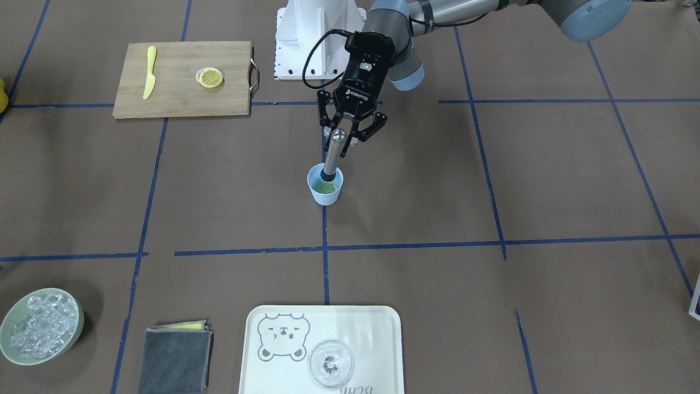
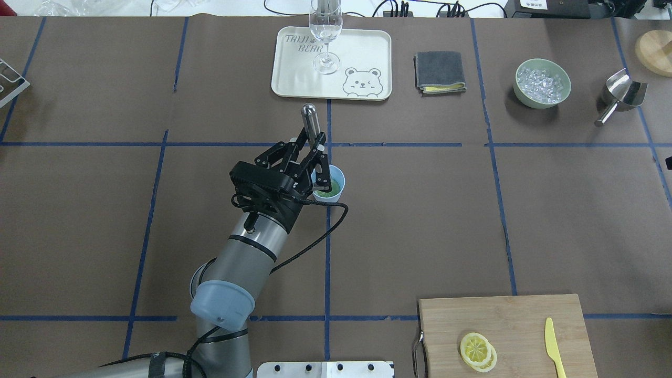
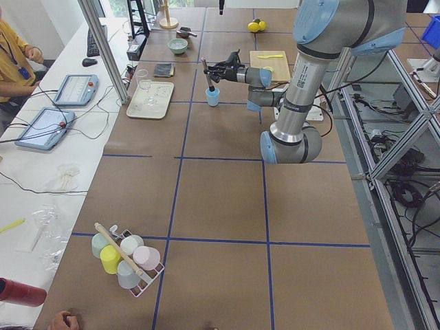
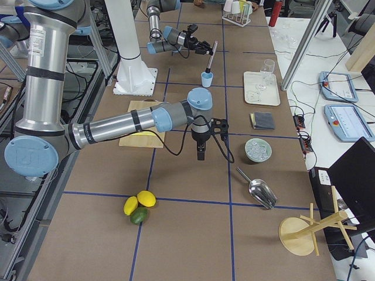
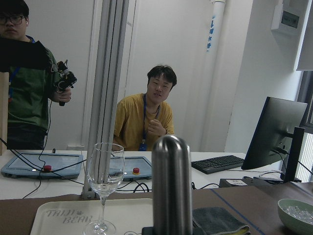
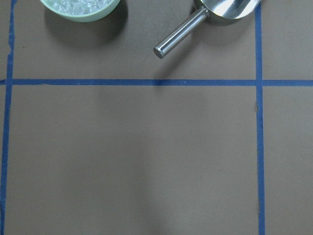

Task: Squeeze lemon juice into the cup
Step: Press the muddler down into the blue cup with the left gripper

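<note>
Left claw, held nearly level, clamps muddler standing in cup.

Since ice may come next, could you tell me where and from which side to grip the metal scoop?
Take the scoop by its straight round handle, probably coming down from above and closing across it. It is slim and juts free, clear of the ice bowl; the pan is wide and curved.
</note>
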Available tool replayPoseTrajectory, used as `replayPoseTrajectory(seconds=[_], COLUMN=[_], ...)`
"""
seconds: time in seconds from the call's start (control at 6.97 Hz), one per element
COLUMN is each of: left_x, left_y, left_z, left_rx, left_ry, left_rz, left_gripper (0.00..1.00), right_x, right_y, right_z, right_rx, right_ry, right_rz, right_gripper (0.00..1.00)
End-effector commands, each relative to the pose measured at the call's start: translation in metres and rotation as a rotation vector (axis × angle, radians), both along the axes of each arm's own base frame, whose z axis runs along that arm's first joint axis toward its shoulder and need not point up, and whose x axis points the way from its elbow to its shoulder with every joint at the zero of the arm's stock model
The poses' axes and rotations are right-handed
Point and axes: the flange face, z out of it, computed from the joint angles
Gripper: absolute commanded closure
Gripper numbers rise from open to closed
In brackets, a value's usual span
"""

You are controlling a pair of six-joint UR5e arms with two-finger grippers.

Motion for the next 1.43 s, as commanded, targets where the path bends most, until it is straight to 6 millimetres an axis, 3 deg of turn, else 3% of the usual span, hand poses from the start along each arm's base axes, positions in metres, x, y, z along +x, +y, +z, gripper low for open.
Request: replayPoseTrajectory(seconds=[0.0, 0.72, 1.29], left_x=[0.015, 0.04, 0.039], left_y=[-0.003, -0.008, -0.008], left_z=[0.005, 0.033, 0.027], left_rx=[-0.006, -0.024, -0.021], left_ry=[-0.027, -0.099, -0.089], left_rz=[0.0, 0.003, 0.003], left_gripper=[1.0, 1.0, 1.0], right_x=[0.0, -0.001, -0.002], right_y=[0.0, -0.004, -0.007], right_z=[0.001, 0.004, 0.005], right_rx=[-0.001, -0.002, -0.006], right_ry=[0.003, 0.006, 0.007], right_rz=[0.0, -0.001, -0.004], right_gripper=[0.0, 0.0, 0.0])
